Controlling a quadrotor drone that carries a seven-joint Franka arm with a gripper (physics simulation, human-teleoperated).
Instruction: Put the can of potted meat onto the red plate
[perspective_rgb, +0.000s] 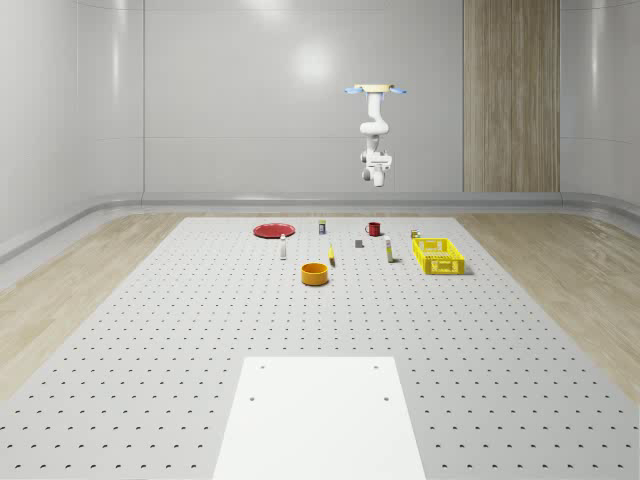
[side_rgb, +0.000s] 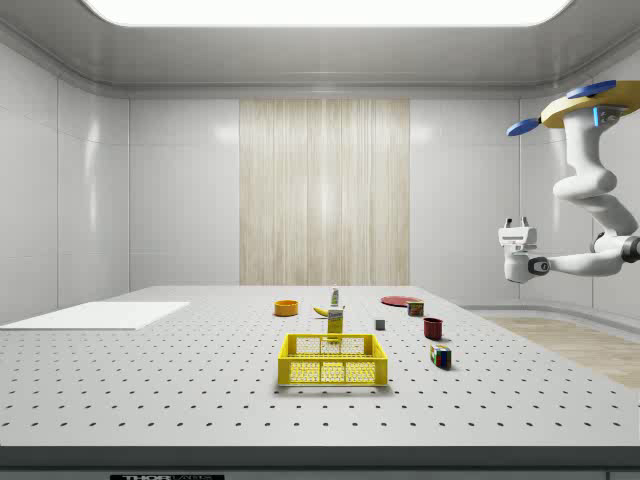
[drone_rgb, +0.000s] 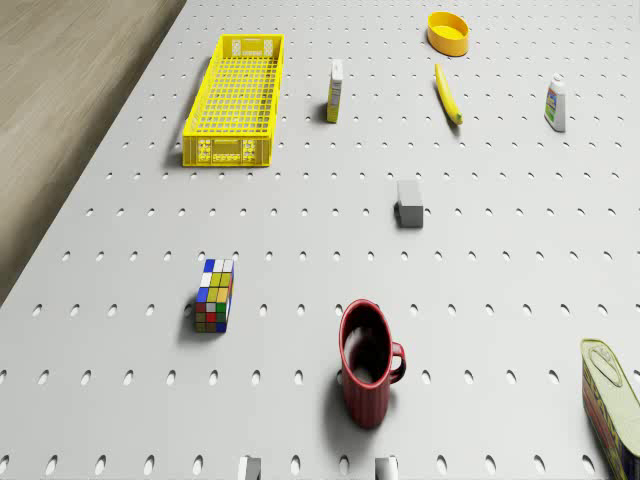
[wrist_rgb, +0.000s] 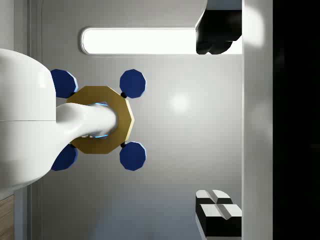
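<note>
**White flat panel (perspective_rgb: 320, 415) lying nearest; approach to the can pending**

Whole-scene view: the quadrotor drone (perspective_rgb: 376, 91) is hovering high near the grey perforated counter's (perspective_rgb: 150, 330) far edge. The small potted meat can (perspective_rgb: 321, 228) is standing near the round red plate (perspective_rgb: 272, 231).

Side view: the gripper (side_rgb: 515, 228) is hanging high, pointing upward.

Wrist view: its fingers (wrist_rgb: 220, 30) are gaping wide, holding nothing. Descending over the can is probably next.

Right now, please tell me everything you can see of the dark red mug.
The dark red mug is glossy, ceramic-looking, with a ribbed outer wall and one loop handle on its side. It stands upright and open, apparently empty, on the perforated table. Nothing touches it. It stands between the Rubik's cube and the potted meat can, with the small grey block beyond it.
</note>
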